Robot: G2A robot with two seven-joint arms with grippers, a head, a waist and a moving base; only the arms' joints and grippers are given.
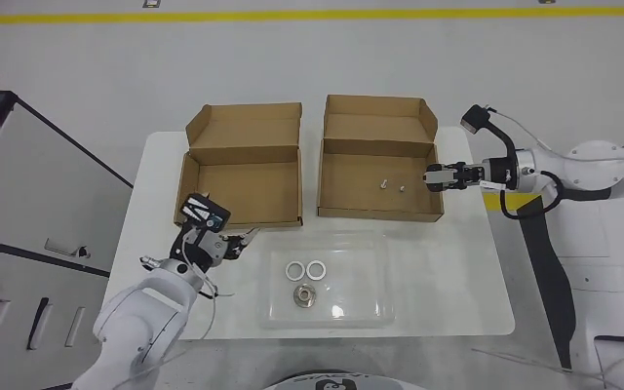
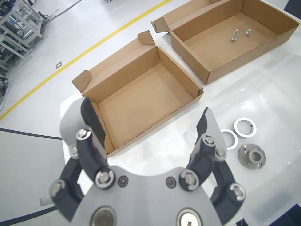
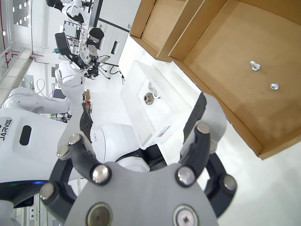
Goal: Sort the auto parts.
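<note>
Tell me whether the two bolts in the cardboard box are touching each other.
Apart. The right wrist view shows bare cardboard between one bolt and the other bolt on the floor of the box.

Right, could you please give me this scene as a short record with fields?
Left box: open, empty
Right box: open, holds long bolt and short bolt, apart
Clear tray: two white rings side by side, metal flange beside them
Left gripper: open, empty, by the left box's front wall, beside the tray
Right gripper: open, empty, at the right box's outer side wall
Progress: bolts boxed; rings and flange not yet sorted
</note>
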